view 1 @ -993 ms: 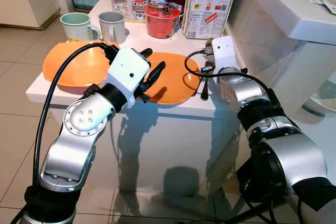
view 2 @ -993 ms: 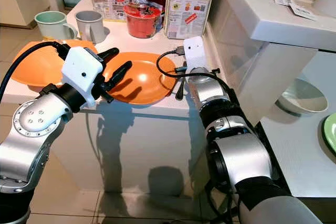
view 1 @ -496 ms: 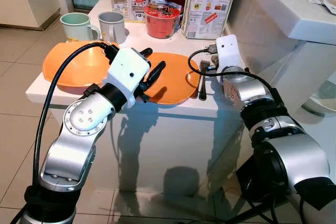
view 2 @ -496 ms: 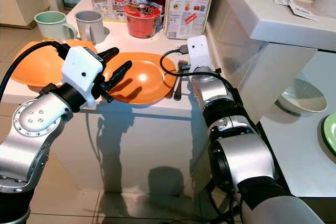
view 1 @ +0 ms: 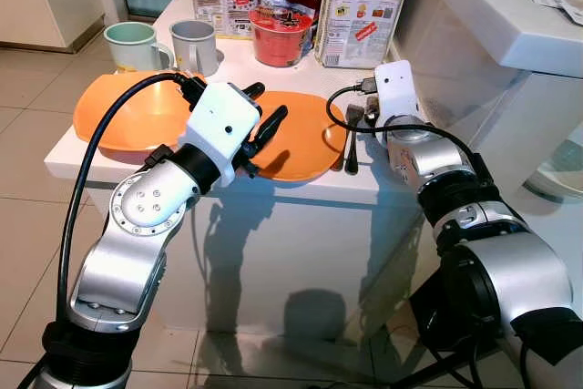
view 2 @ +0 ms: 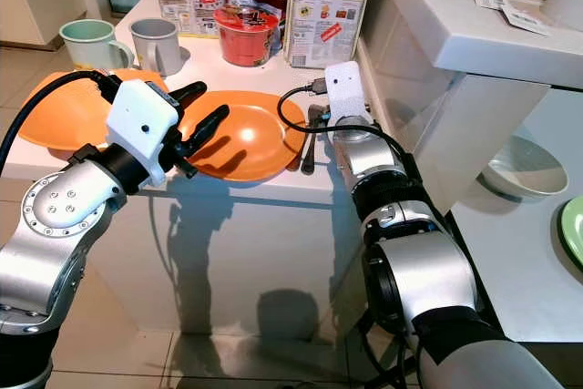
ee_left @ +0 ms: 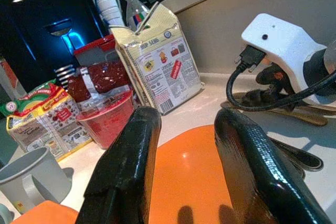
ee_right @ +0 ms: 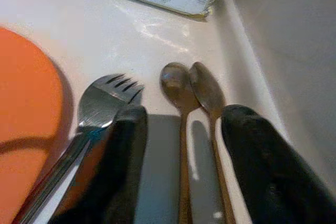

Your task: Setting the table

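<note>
Beside the round orange plate, cutlery is being laid.
Right gripper hangs open over two brown spoons; next, close on one. Left gripper waits open, empty.

— What do we see of the body?
— Two silver arms with round, screw-ringed joints and black collars. Each hand, left and right, has glossy black fingers, a white wrist housing, a looping black cable.
</note>
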Robot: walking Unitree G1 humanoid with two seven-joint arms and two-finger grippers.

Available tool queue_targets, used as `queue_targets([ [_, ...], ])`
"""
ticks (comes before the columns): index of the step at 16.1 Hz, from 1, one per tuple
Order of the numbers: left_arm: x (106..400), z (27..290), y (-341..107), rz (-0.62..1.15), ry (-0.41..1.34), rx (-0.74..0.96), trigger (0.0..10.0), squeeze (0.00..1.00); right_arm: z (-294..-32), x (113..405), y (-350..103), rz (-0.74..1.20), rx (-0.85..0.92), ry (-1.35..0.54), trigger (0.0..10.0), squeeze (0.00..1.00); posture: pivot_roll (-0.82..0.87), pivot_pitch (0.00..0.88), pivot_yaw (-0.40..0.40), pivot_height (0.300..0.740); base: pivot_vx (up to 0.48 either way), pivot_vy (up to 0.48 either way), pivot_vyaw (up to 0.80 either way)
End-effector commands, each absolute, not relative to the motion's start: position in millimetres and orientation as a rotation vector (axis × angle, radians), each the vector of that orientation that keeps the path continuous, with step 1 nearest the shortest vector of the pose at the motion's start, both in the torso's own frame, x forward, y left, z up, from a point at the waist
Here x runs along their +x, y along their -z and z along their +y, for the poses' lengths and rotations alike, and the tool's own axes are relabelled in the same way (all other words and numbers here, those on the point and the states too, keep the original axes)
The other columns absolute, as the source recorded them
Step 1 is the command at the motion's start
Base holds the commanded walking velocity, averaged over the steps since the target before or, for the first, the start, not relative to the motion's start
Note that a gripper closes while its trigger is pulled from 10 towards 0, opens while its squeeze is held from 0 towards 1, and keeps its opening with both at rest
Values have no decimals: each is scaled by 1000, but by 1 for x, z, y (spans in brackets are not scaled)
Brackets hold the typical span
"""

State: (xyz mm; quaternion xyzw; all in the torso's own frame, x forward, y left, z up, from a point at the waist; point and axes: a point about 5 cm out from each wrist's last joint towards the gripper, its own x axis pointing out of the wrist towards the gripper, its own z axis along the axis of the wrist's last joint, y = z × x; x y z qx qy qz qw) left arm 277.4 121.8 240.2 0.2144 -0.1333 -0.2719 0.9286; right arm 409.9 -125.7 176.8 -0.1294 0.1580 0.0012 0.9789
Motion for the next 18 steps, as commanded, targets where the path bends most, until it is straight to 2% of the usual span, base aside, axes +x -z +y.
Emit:
queue_targets([
  [1,279,120,-245,-288,563,457,10000,0,-130,411,-176,344,-236,-15,10000,835,90,0,-94,740,0,0,0],
  [2,279,120,-245,-289,563,458,10000,0,-131,411,-176,348,-226,-17,10000,0,90,0,-94,740,0,0,0],
  [12,273,123,-249,-270,585,477,10000,0,-142,413,-178,391,-68,-18,10000,0,119,0,-75,740,0,0,0],
  [16,269,123,-249,-253,592,480,10000,0,-145,410,-170,439,-91,-29,10000,0,126,0,-80,740,0,0,0],
  [18,269,123,-248,-247,594,480,10000,0,-147,409,-165,464,-104,-23,9608,0,126,0,-83,740,0,0,0],
])
